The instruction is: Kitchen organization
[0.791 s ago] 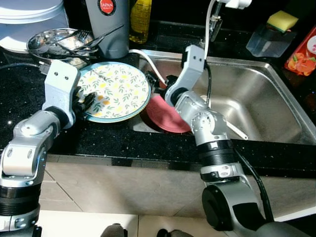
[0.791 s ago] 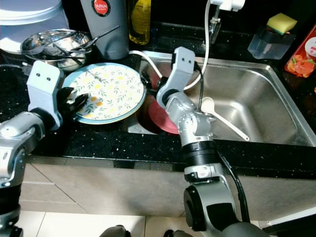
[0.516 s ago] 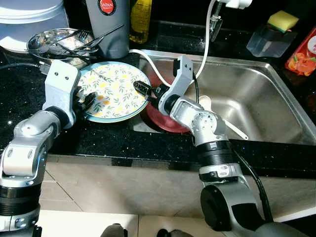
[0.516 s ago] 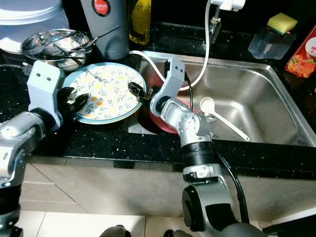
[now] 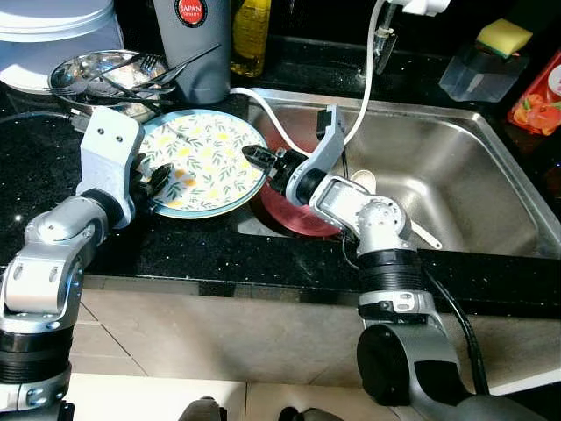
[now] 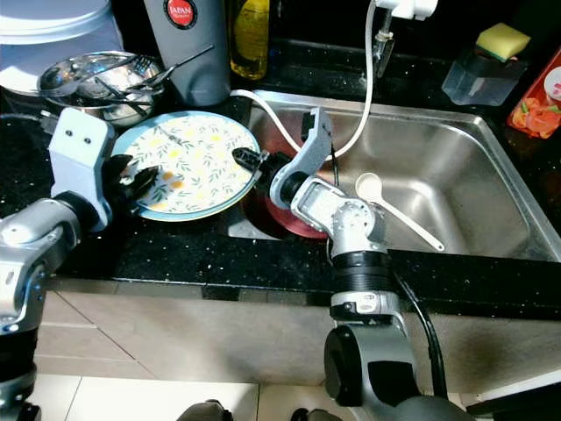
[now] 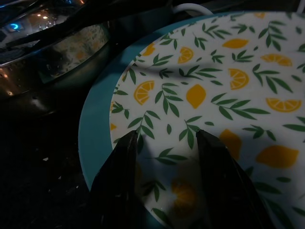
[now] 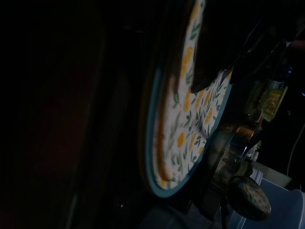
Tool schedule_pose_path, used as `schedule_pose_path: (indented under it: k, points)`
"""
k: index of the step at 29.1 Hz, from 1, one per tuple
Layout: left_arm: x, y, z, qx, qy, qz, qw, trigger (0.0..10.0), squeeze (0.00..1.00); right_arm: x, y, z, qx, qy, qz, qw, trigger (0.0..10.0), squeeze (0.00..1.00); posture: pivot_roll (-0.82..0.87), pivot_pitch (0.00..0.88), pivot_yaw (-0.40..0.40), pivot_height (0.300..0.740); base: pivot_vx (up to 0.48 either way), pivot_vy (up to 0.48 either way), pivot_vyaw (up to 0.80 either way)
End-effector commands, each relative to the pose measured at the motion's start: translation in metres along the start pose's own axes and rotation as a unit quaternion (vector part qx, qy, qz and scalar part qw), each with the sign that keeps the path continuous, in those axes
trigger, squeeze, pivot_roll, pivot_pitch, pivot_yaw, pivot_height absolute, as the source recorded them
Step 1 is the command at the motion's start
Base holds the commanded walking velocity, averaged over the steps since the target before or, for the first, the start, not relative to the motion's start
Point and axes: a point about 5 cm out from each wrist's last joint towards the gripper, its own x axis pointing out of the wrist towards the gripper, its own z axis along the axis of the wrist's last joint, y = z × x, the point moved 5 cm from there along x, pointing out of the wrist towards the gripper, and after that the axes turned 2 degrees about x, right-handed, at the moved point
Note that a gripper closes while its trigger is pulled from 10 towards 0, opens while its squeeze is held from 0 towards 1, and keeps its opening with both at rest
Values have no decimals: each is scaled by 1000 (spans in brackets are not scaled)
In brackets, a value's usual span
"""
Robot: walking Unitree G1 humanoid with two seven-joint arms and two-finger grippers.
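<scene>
A lemon-patterned plate with a blue rim lies on the black counter just left of the sink. My left gripper is at the plate's left edge, open, both fingers hovering over the rim. My right gripper reaches out of the sink to the plate's right rim. In the right wrist view the plate is seen edge-on in deep shade. A red plate leans in the sink's left corner under my right forearm. A white spoon lies on the sink floor.
A steel bowl of utensils, a grey canister and a yellow bottle crowd the counter behind the plate. A white faucet hose hangs over the steel sink. A sponge holder and a red packet stand far right.
My right arm has swung left from above the red plate, bringing its gripper to the lemon plate's right rim. The left arm and the plate have stayed put.
</scene>
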Motion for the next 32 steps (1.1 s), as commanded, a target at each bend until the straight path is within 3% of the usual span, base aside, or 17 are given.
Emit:
schedule_pose_path:
  k: [1, 8, 10, 12, 14, 15, 16, 17, 18, 20, 24, 26, 28, 32]
  points:
    - [6, -18, -49, -19, 93, -28, 995, 10000, 0, 10, 21, -25, 20, 30, 41, 998, 0, 0, 242, 80, -124, 740, 0, 0, 0]
    - [8, -19, -46, -4, 83, -29, 996, 10000, 0, 9, 23, -33, 2, 42, 43, 998, 0, 0, 242, 80, -124, 740, 0, 0, 0]
    - [10, -21, -32, 13, 43, -26, 999, 10000, 0, 9, 26, -29, 18, 31, 50, 998, 0, 0, 242, 80, -124, 740, 0, 0, 0]
    - [11, -21, -27, 17, 32, -25, 999, 10000, 0, 9, 27, -28, 23, 28, 52, 998, 0, 0, 242, 80, -124, 740, 0, 0, 0]
    - [11, -24, -2, 36, -37, -19, 998, 10000, 0, 9, 19, -14, 5, -6, 24, 1000, 0, 0, 244, 75, -128, 740, 0, 0, 0]
    - [9, -29, 14, 43, -80, -26, 995, 10000, 0, 8, 12, -4, -28, -30, -2, 999, 9333, 0, 244, 75, -128, 740, 0, 0, 0]
    - [7, -33, 25, 47, -108, -32, 993, 10000, 0, 7, 8, 3, -52, -45, -18, 997, 9333, 0, 244, 75, -128, 740, 0, 0, 0]
    - [3, -39, 39, 48, -147, -46, 987, 10000, 0, 6, 6, 7, -67, -50, -27, 996, 10000, 0, 244, 75, -128, 740, 0, 0, 0]
    - [3, -39, 39, 48, -147, -46, 987, 10000, 0, 6, 6, 7, -67, -50, -27, 996, 10000, 0, 244, 75, -128, 740, 0, 0, 0]
    - [-5, -50, 60, 52, -204, -62, 976, 10000, 0, 5, 1, 12, -81, -54, -39, 994, 10000, 0, 241, 67, -128, 740, 0, 0, 0]
    - [-12, -59, 79, 51, -247, -78, 965, 10000, 0, 1, -5, 21, -80, -67, -55, 993, 10000, 0, 241, 67, -128, 740, 0, 0, 0]
    - [-18, -68, 88, 10, -268, -110, 957, 10000, 0, -5, -17, 38, -66, -94, -79, 990, 10000, 0, 242, 60, -125, 740, 0, 0, 0]
    - [-19, -70, 90, -4, -272, -120, 955, 10000, 0, -8, -21, 45, -60, -104, -88, 989, 10000, 0, 242, 60, -125, 740, 0, 0, 0]
    - [-17, -68, 81, -20, -263, -111, 958, 10000, 0, -28, -50, 83, -43, -168, -152, 973, 10000, 0, 244, 58, -122, 740, 0, 0, 0]
